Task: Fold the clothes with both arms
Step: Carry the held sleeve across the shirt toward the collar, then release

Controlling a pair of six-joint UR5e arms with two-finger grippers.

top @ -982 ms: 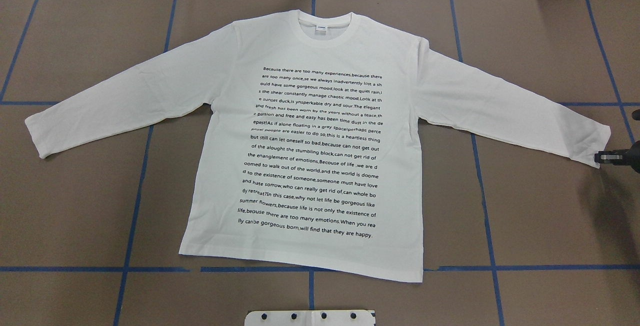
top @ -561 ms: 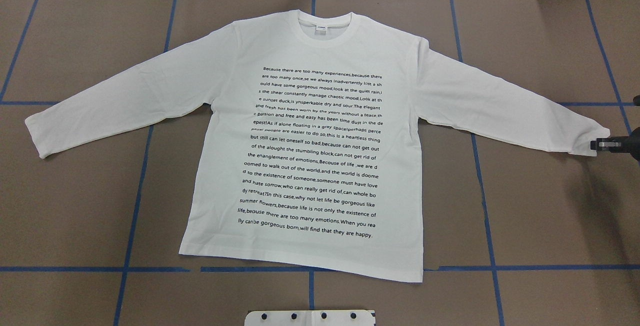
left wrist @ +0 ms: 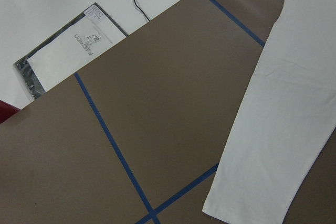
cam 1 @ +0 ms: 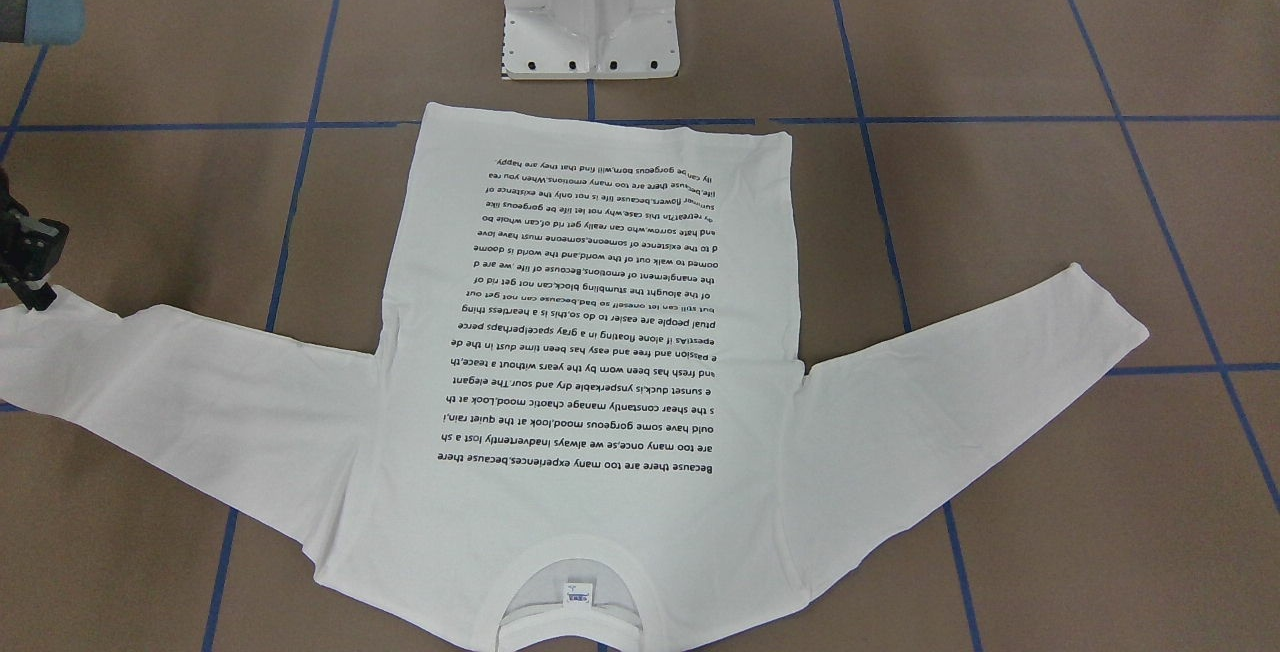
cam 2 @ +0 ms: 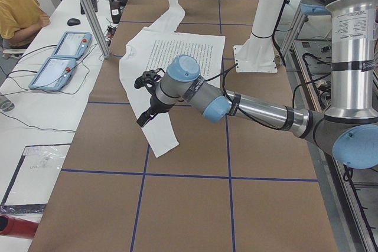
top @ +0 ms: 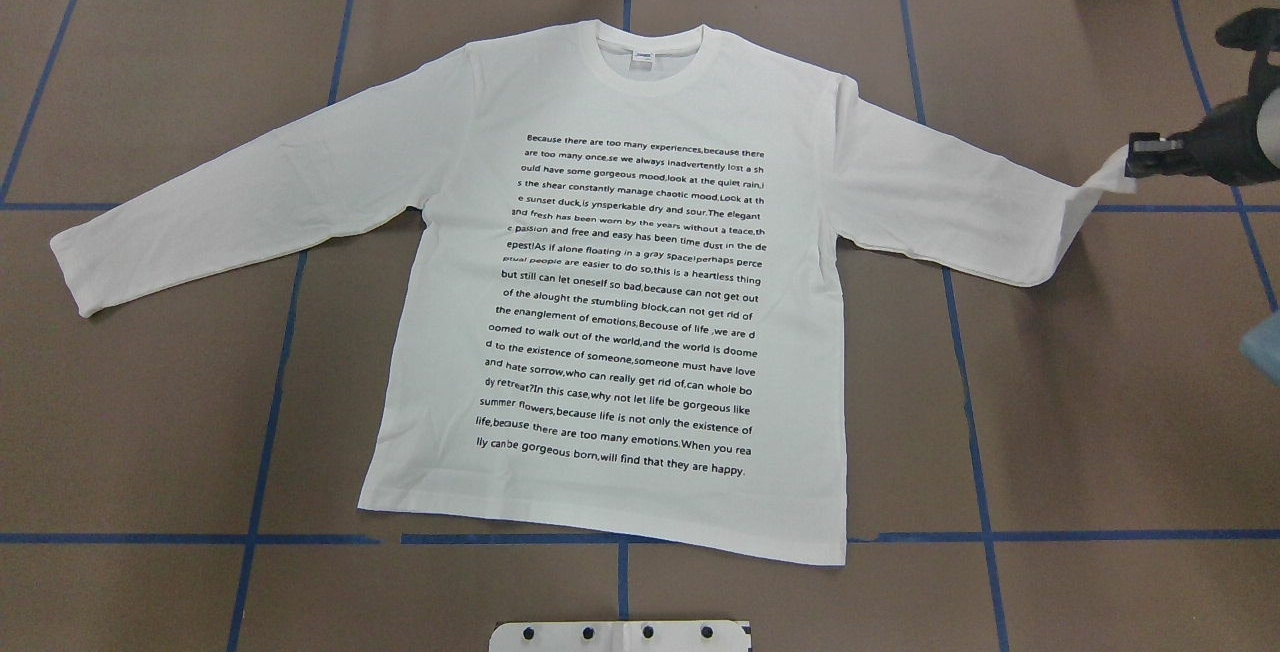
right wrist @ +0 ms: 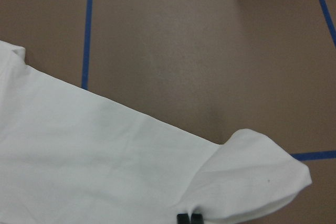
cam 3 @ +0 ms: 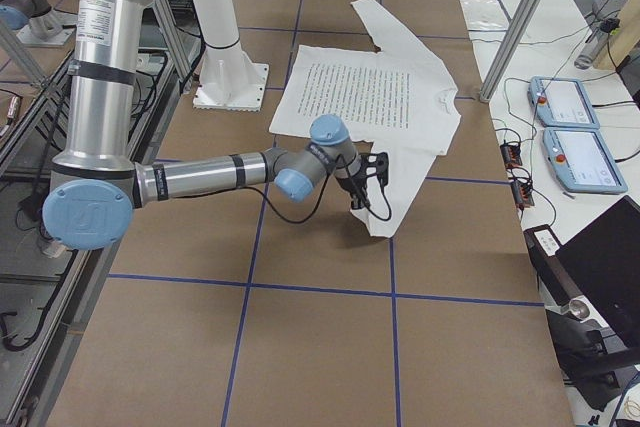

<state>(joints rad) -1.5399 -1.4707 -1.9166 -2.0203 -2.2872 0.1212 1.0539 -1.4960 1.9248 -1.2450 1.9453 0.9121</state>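
The white long-sleeved T-shirt (top: pixel 450 262) lies flat on the brown table, black text up and collar at the far side. My right gripper (top: pixel 1135 169) is shut on the cuff of the shirt's right sleeve (top: pixel 1050 232) and holds it raised off the table. The right wrist view shows its fingertips (right wrist: pixel 189 217) closed on the folded-over cloth (right wrist: pixel 252 182). The other sleeve (top: pixel 200 202) lies flat. My left gripper (cam 2: pixel 144 119) shows only in the exterior left view, hovering over that sleeve's end (cam 2: pixel 159 140). I cannot tell if it is open. The left wrist view shows that sleeve (left wrist: pixel 278 119).
The white metal pedestal (cam 1: pixel 592 12) stands on the near side of the shirt's hem. Blue tape lines (top: pixel 270 382) grid the table. A side table with two tablets (cam 2: pixel 62 57), cables and a seated person (cam 2: pixel 18 4) runs along the far edge, with aluminium posts (cam 2: pixel 88 4).
My right gripper has moved toward the far side and slightly inward with the cuff, lifting the sleeve's end so it folds over. The shirt's body and other sleeve have not moved.
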